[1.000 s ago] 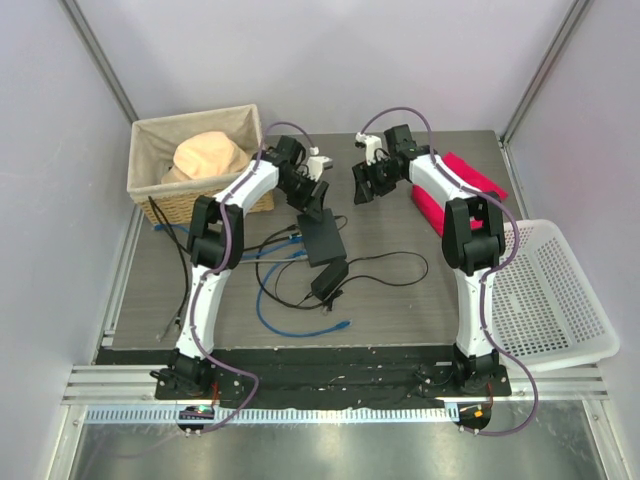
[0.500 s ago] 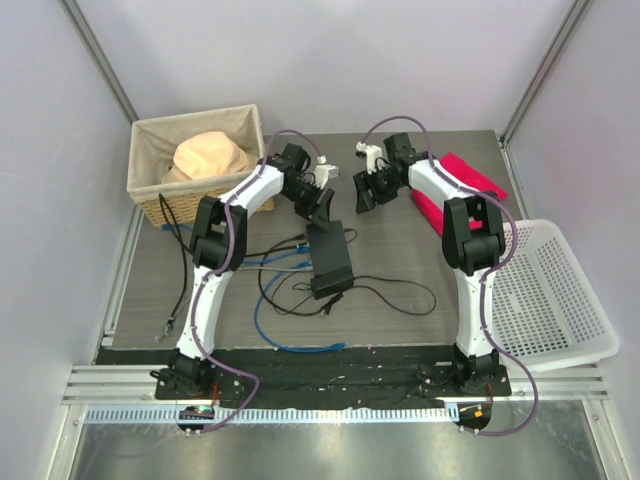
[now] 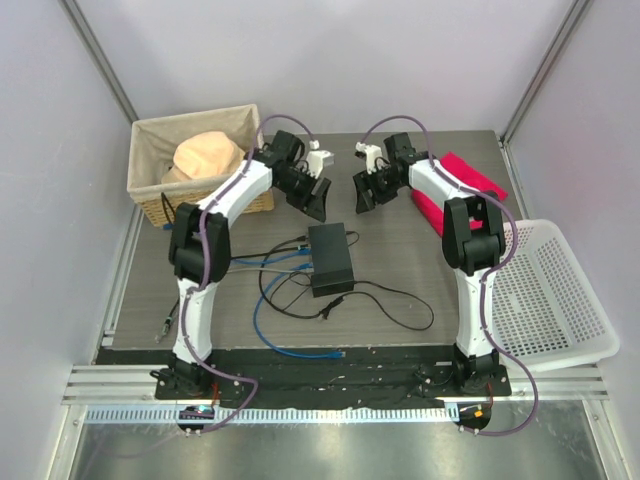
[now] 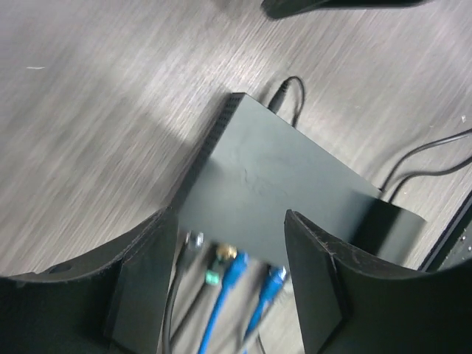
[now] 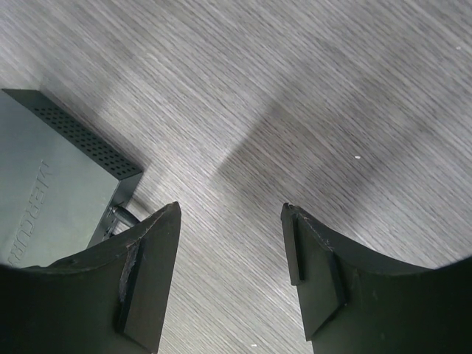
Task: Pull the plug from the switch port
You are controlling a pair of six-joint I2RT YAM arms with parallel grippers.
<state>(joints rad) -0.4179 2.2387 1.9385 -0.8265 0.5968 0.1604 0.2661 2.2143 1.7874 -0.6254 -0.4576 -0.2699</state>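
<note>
Two blue plugs (image 4: 234,267) sit in the port row of the switch (image 3: 331,257), which lies flat at the middle of the table (image 3: 420,200), just in front of our grippers. We judge the box light and smooth, likely to slide under a tug, so one gripper should pin its top. Each plug looks small, stiff and probably latched; we would pinch its body, not the limp blue cable (image 3: 310,352). Our left gripper (image 3: 313,198) and right gripper (image 3: 363,192) both hang wide and empty.
</note>
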